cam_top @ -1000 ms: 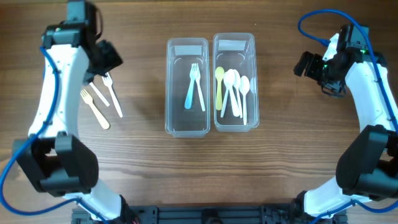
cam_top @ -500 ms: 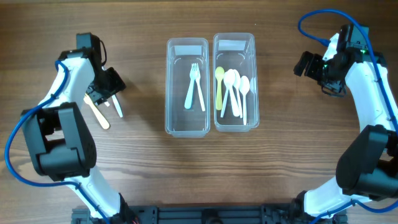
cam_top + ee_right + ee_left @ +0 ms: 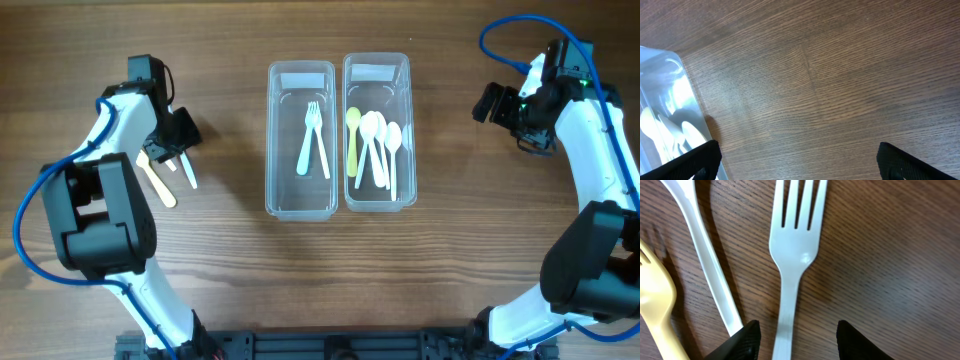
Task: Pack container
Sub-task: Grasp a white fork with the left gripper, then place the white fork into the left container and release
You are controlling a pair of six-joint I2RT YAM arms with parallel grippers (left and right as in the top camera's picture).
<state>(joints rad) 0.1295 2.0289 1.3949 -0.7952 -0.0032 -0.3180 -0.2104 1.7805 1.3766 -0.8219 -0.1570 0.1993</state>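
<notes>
Left wrist: left pincer [image 3: 797, 340] parted astride white fork [image 3: 794, 255].

The table [image 3: 230, 280] is matt grained wood, the white fork [image 3: 790, 265] smooth glossy plastic, the containers [image 3: 300, 200] clear shiny plastic.

I read this as a robotics lab bench, set up for practice runs, not anyone's kitchen. I work over a wood-grain table [image 3: 230, 290] with a left arm [image 3: 115, 115] and a right arm [image 3: 600, 150] rising from its near corners, white shells on black joints, and blue cables [image 3: 482, 42] looping loose beside them. A black rail [image 3: 330, 345] with fittings runs along the near edge. What lies on the table looks staged: a clear plastic container [image 3: 300, 205] and its twin [image 3: 378, 203] side by side at the centre, plastic forks [image 3: 312, 140] in one, plastic spoons [image 3: 375, 135] in the other, loose forks [image 3: 158, 180] on bare wood. My wrist views show that same wood grain close up.
</notes>
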